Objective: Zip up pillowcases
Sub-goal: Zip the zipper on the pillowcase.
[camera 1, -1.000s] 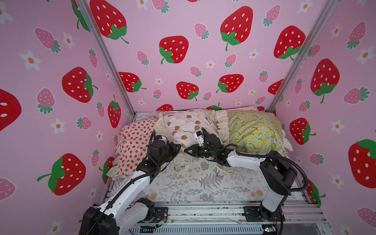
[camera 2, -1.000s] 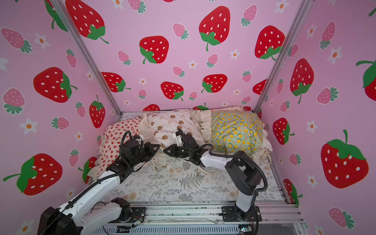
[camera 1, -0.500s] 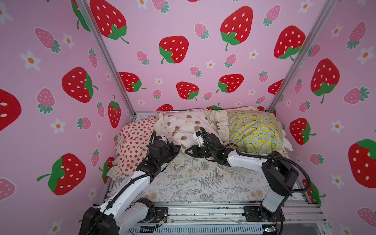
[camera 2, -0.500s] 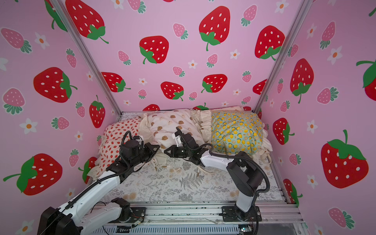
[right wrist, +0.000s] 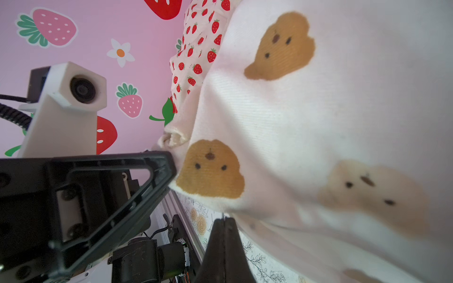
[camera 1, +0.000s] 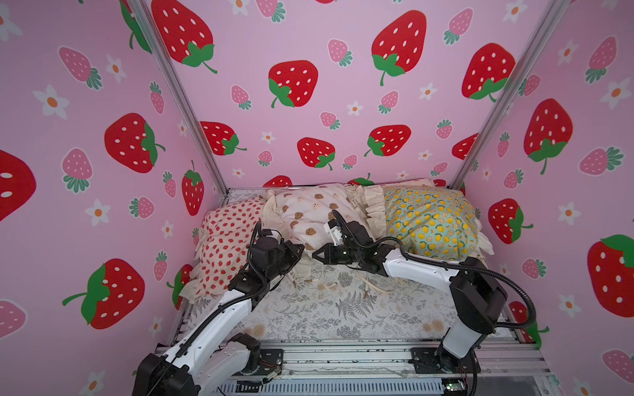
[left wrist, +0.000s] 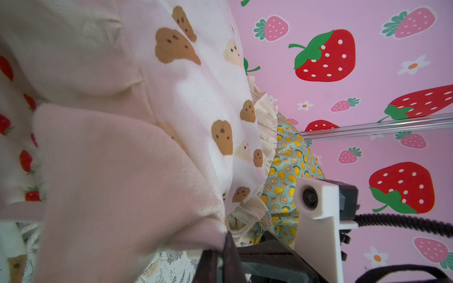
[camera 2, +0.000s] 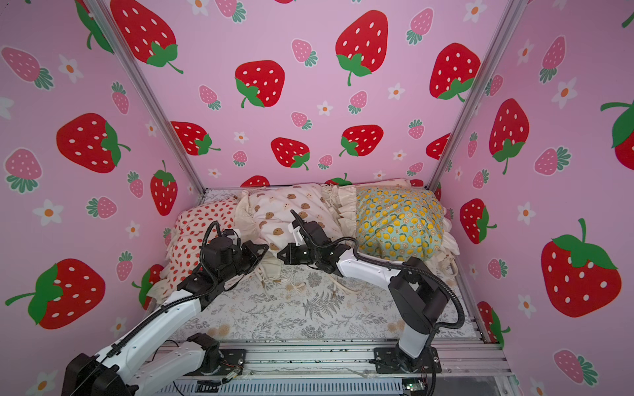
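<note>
Jaws first: on the right gripper [right wrist: 223,220] they are pressed tight together, with no gap that we can see. A second ago they stood a little apart, so this pinch is brand new. The arm itself has hardly moved. On the left gripper [left wrist: 226,241] the jaws are pressed together too, just as they were. Soft pale cloth at the edge of the bear pillowcase [left wrist: 196,98] runs right into their tip, so we think they are holding that edge.

What is the right one pinching? Its tip sits at the bottom edge of the bear cloth and touches it. We cannot see a zip or a zip tab there. So we cannot tell if it has caught the tab, only cloth, or nothing.

In both top views the two grippers point at each other. Their tips are very near, at the front edge of the bear pillowcase. It lies in the middle at the back, between the strawberry pillowcase [camera 1: 226,240] and the lemon pillowcase [camera 1: 429,223]. All three rest on the fern sheet [camera 1: 343,305].

We guess this is the grab before the pull. One side holds the cloth steady and the other has gone for the tab. If it caught the tab, sliding it along can come next. If not, it must let go and try again.
</note>
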Tool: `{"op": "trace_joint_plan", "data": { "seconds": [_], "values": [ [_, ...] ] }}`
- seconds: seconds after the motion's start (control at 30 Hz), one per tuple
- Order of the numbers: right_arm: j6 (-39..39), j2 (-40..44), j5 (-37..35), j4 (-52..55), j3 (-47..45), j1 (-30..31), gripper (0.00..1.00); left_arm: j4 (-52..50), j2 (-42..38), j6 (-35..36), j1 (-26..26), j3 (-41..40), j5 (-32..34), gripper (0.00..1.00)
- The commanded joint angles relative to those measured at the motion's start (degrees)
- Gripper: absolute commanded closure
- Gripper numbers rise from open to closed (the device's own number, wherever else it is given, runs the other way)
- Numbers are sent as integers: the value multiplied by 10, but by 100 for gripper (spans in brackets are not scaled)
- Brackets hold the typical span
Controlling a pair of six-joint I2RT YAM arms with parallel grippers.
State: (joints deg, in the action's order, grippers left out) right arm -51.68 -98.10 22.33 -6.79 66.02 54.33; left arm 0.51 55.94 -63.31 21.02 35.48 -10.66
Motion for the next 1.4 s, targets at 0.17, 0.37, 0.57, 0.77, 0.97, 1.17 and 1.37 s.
{"op": "trace_joint_plan", "data": {
  "seconds": [0.17,0.37,0.57,0.77,0.97,1.17,1.37],
  "values": [
    [18,21,-48,129,15,4,100,12,-17,-15,1,9,13,100],
    [28,30,-85,189,16,3,100,7,-27,-17,-10,16,8,100],
    [42,39,-110,223,12,-3,100,-2,-32,-15,-39,30,-13,100],
    [59,60,-140,250,-8,-26,100,-24,-37,4,-89,61,-35,100],
    [91,81,-191,297,-15,-50,100,-33,-35,13,-141,84,-63,100],
    [117,109,-228,326,-34,-91,100,-42,-25,24,-183,111,-78,100],
    [134,116,-248,342,-53,-129,100,-37,-7,29,-208,124,-88,100]
  ]
}}
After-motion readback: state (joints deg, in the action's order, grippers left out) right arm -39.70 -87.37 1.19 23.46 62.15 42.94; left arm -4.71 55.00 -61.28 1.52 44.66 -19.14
